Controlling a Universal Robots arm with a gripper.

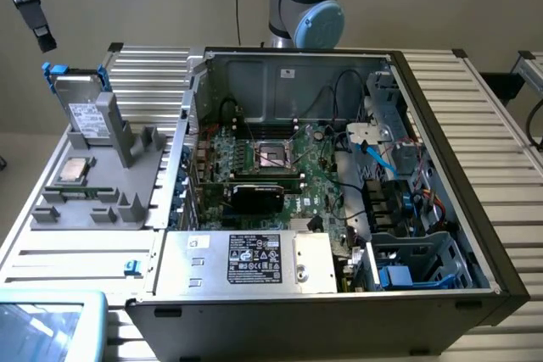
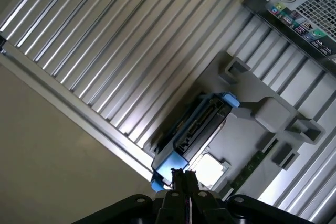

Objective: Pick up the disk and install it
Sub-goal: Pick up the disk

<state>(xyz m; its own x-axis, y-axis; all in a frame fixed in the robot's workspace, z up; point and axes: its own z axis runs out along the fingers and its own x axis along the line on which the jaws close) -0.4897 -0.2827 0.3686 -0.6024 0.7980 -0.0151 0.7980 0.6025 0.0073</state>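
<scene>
The disk [image 1: 82, 112] stands on edge in a grey holder [image 1: 127, 201] on the slatted table [image 1: 475, 125], at about nine o'clock from the open case [image 1: 288, 82] in the exterior view. Its white label faces the camera, and its blue rails [image 1: 53, 69] stick up at the two upper corners. In the wrist view the disk [image 2: 202, 124] is seen edge-on from above, blue at both ends, seated in the holder [image 2: 247, 129].

At six o'clock from the disk in the exterior view, a square silver chip [image 1: 75, 169] lies flat on the holder, with a green memory stick [image 1: 76, 192] just past it.

The gripper [image 1: 47, 40] hangs in the air at about eleven o'clock from the disk, well apart from it. The wrist view shows the gripper [image 2: 184, 177] with its jaws pressed together and nothing between them.

Inside the case a green board [image 1: 280, 167] carries a black card [image 1: 259, 197]. A silver box [image 1: 254, 260] with a black label sits at the case's six o'clock edge. The arm's base [image 1: 305, 6] rises at twelve o'clock behind the case
</scene>
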